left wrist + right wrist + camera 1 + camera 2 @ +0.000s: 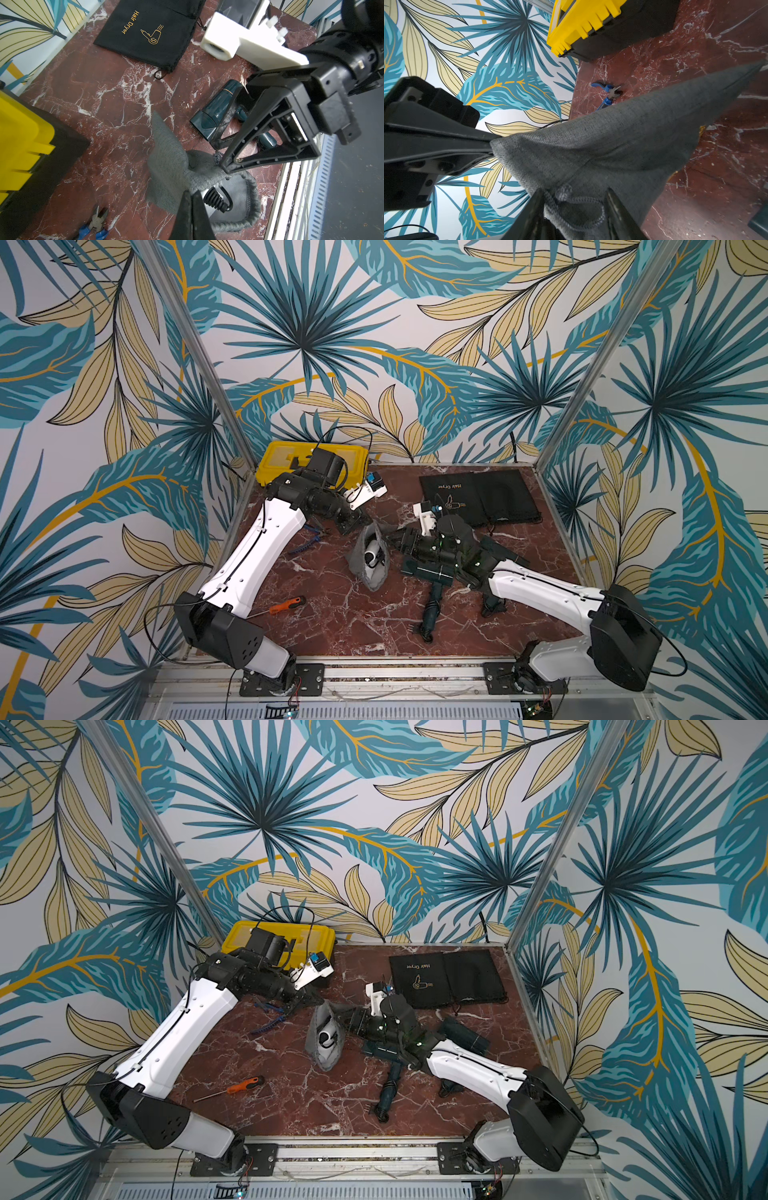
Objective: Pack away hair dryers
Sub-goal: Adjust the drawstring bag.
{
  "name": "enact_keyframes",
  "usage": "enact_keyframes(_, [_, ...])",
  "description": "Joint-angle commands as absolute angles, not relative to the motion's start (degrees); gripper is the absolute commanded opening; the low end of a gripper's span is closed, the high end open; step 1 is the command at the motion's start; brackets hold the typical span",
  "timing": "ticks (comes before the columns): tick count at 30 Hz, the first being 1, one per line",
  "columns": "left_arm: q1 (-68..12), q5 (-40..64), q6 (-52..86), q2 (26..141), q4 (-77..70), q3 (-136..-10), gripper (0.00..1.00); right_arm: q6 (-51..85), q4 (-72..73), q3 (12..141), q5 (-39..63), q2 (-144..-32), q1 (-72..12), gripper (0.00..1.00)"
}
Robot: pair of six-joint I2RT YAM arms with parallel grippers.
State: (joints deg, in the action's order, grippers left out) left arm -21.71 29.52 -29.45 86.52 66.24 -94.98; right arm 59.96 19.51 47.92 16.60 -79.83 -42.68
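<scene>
A grey pouch [371, 572] of coarse woven cloth stood mouth-up at the middle of the red, white-veined marble worktop [332, 626], stretched between the two arms. The left tool [192, 194] was pinched shut on the pouch's rim, its dark fingers pressed together over the fabric. The right tool [573, 195] met the opposite rim with its jaws apart; the corded hem and a fold of cloth sat between them, and whether they pressed on it could not be told.

The white dryer [374, 556] lay inside the pouch, between the two tools, its smooth rounded body showing through the open mouth in both top views. The left wrist view showed its black ribbed cord collar just beyond the left fingertips.

The teal dryer [212, 112], glossy and T-shaped, lay on the marble just beside the pouch, under the right tool and wrist, its cord-wrapped handle pointing toward the front edge. A third, dark dryer [463, 1036] lay further right, largely hidden by the right arm.

Flat black cloth bags [478, 497] with gold print lay at the back right, a yellow plastic case [286, 460] at the back left. Blue pliers [309, 539] and an orange screwdriver [286, 605] lay on the left side.
</scene>
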Motion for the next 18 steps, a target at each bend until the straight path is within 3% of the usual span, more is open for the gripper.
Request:
enact_keyframes(1, [-21.9, 31.0, -30.2, 85.7, 64.3, -96.2, 0.0, 61.5, 23.1, 45.8, 17.1, -78.7, -42.6, 0.47])
enact_keyframes(11, [-21.9, 32.0, -30.1, 85.9, 64.3, -96.7, 0.0, 63.7, 28.8, 42.8, 16.9, -79.8, -42.6, 0.47])
enact_keyframes(18, [-21.9, 32.4, -29.7, 86.3, 64.3, -96.9, 0.0, 69.2, 42.6, 40.5, 18.5, -84.2, -42.5, 0.44])
